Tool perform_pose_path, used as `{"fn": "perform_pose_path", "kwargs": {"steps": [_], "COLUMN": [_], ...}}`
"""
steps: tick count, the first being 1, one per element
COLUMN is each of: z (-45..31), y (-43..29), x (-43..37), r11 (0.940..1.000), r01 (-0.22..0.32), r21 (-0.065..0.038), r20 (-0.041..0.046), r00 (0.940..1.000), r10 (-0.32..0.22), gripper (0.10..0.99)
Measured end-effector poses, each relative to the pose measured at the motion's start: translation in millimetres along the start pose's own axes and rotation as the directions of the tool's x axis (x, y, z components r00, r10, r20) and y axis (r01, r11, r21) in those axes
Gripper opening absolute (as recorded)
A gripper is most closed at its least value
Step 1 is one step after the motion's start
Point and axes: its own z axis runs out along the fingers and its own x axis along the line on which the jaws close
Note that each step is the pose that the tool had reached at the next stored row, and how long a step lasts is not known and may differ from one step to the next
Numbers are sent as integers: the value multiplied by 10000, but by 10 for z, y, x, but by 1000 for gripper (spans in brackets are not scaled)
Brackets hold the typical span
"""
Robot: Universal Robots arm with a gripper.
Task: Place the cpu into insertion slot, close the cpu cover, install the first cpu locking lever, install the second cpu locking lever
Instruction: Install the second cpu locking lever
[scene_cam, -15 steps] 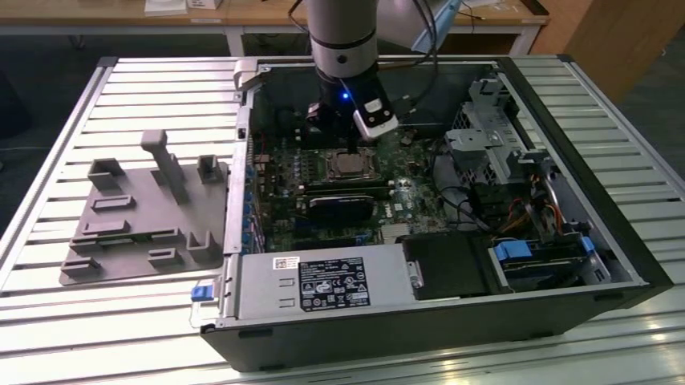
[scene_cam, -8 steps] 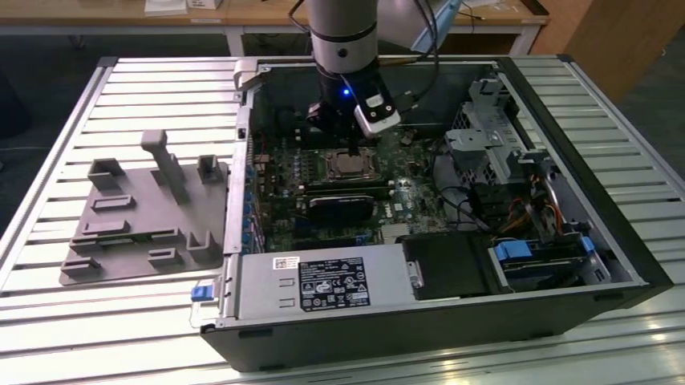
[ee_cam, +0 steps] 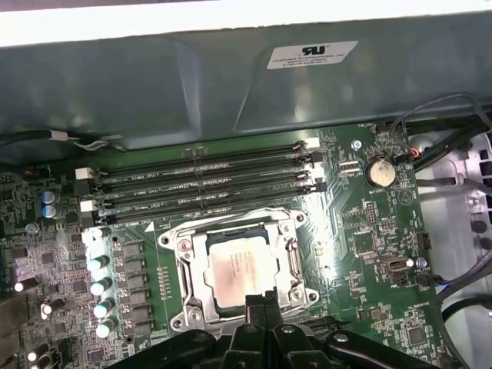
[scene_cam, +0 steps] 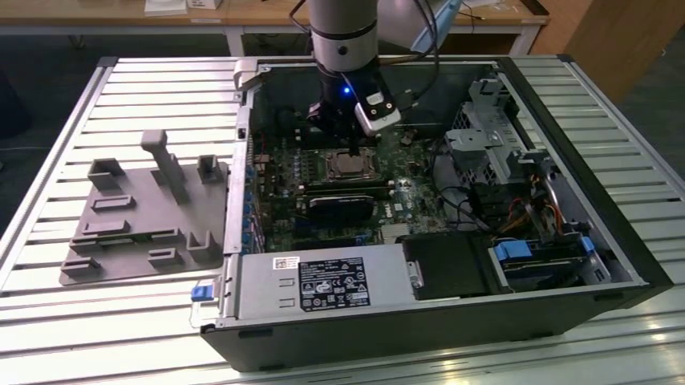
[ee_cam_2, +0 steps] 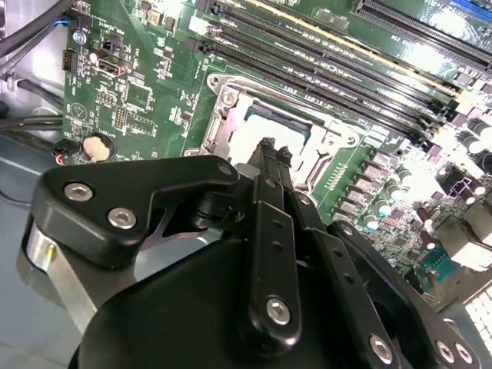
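In the first wrist view the cpu (ee_cam: 240, 269) lies flat in the insertion slot (ee_cam: 231, 233), whose dark rim shows along one side of the chip. The silver cpu cover (ee_cam: 192, 269) lies down around the chip as a frame. My gripper (ee_cam: 263, 301) is shut with nothing in it, and its tips are at the edge of the chip and cover. The second wrist view shows the gripper (ee_cam_2: 267, 144) low over the glare-lit cpu (ee_cam_2: 254, 134) and the cover (ee_cam_2: 223, 115). In the exterior view the gripper (scene_cam: 354, 148) hangs just above the cpu (scene_cam: 345, 166). I cannot make out the locking levers.
Long black memory slots (ee_cam: 207, 184) run beside the socket, with a row of capacitors (ee_cam: 96, 261) on another side. A black block (scene_cam: 342, 210), a power supply (scene_cam: 321, 285) and a drive cage (scene_cam: 492, 144) crowd the case. A grey fixture plate (scene_cam: 139, 216) lies outside it.
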Motion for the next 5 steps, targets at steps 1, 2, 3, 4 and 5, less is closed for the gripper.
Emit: {"fn": "perform_pose_path", "kwargs": {"steps": [1,2,3,4,5], "z": [0,0,1,1,0], "y": [0,1,2,2,2], "x": [0,0,-1,-1,-1], "r11": [10000,10000,10000,10000,10000], "r01": [0,0,0,0,0], "r21": [0,2,4,4,5], "r20": [1,1,2,2,2], "r00": [10000,10000,10000,10000,10000], "r10": [0,0,0,0,0], "gripper": [106,106,106,106,106]}}
